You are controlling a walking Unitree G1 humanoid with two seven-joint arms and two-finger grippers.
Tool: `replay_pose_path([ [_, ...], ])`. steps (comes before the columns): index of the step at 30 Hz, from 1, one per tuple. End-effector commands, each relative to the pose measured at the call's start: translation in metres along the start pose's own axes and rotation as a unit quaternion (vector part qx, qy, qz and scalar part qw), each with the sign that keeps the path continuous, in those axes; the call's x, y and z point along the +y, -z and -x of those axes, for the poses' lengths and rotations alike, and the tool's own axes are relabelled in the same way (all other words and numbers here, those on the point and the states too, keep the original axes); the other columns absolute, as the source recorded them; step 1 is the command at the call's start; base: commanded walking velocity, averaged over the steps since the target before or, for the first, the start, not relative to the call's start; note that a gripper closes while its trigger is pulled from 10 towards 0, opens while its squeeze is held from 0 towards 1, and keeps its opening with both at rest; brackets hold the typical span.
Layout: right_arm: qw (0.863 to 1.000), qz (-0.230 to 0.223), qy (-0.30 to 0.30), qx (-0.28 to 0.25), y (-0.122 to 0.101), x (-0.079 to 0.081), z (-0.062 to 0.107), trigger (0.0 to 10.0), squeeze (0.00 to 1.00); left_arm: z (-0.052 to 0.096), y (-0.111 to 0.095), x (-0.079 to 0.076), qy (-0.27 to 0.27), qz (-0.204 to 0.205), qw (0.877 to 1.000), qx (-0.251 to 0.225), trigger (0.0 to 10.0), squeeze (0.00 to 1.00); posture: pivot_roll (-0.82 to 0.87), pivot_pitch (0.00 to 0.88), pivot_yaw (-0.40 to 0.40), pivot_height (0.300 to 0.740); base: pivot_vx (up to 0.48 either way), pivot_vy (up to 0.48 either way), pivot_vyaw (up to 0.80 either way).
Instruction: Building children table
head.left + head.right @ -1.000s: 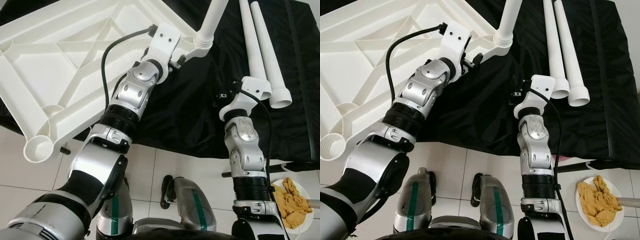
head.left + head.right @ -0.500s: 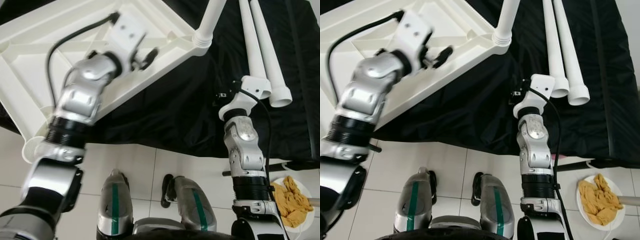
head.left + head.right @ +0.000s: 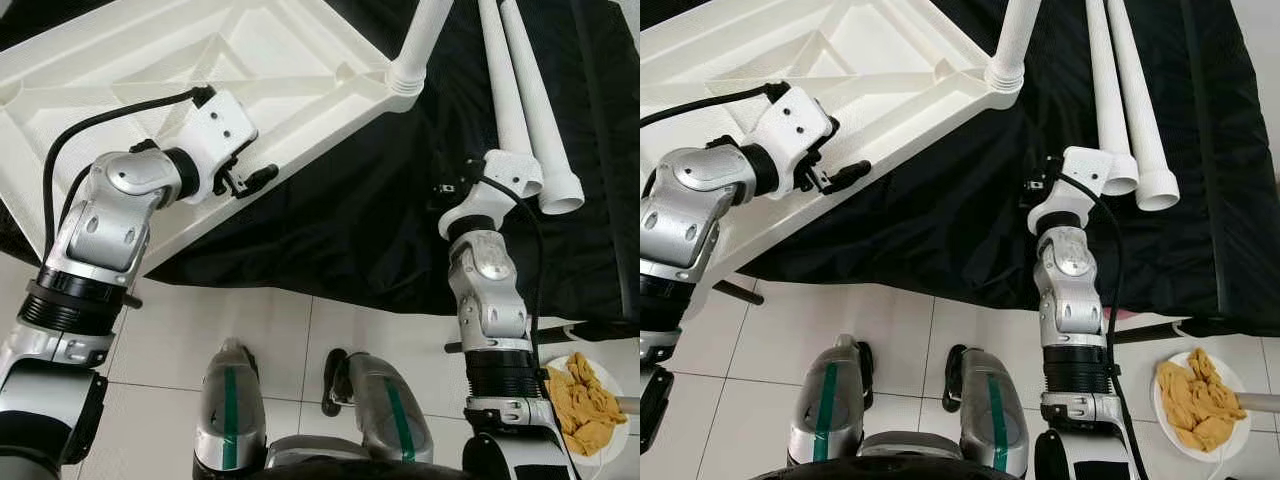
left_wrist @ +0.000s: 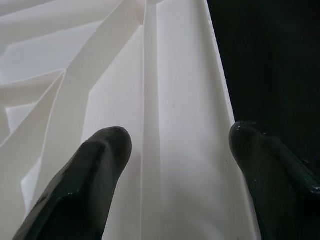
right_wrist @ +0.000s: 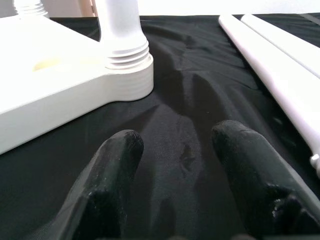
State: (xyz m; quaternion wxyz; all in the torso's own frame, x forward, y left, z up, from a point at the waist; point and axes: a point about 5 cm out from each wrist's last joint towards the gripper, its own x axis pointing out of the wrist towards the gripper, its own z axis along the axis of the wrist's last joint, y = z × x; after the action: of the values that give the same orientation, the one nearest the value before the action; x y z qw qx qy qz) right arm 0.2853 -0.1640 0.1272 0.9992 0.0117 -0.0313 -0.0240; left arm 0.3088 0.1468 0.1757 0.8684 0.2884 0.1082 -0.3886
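Tabletop [image 3: 120, 80] is seen upside down on a black cloth [image 3: 350, 230], ribbed underside up, one near corner hanging past the cloth edge over the tiled floor [image 3: 270, 340]. Two legs are already fitted in corner sockets; two loose legs [image 3: 525, 100] are laid side by side on the cloth, just beside the right gripper [image 5: 175, 165]. White moulded plastic throughout: hollow round tapered tubes with open flared ends, a flat slab stiffened by diagonal ribs, a threaded-looking collar at the socket. Judged light, rigid and fairly slick, so the top is best taken by its edge wall or a rib, a leg around the thick end near the collar. Left gripper [image 4: 175, 145] is held over the near edge of the top, fingers [image 4: 95, 155] spread wide with the rim rib between them, nothing clamped. Right gripper is held low over the cloth between one fitted leg and the loose legs, fingers apart, empty. A plate [image 3: 620, 440] with yellow crumpled stuff is noted on the floor at right
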Motion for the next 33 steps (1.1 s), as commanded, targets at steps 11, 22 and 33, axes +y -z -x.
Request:
replay_pose_path([
  [11, 1.000, -0.002, 0.008, 0.009, 0.003, -0.005, 0.002, 10.0, 0.00, -0.003, 0.026, 0.006, -0.052, 0.049, 0.993, 0.093, 10.0, 0.00, 0.09, 0.087, -0.050, 0.740, 0.000, 0.000, 0.00],
  [22, 1.000, 0.001, 0.008, 0.010, 0.003, -0.006, 0.003, 10.0, 0.00, 0.015, 0.014, 0.001, 0.009, 0.068, 0.997, 0.030, 10.0, 0.00, 0.09, 0.092, -0.053, 0.740, 0.000, 0.000, 0.00],
  [33, 1.000, 0.003, 0.008, 0.012, 0.003, -0.007, 0.003, 10.0, 0.00, 0.028, 0.013, -0.017, 0.084, 0.052, 0.995, 0.012, 10.0, 0.00, 0.08, 0.099, -0.053, 0.740, 0.000, 0.000, 0.00],
])
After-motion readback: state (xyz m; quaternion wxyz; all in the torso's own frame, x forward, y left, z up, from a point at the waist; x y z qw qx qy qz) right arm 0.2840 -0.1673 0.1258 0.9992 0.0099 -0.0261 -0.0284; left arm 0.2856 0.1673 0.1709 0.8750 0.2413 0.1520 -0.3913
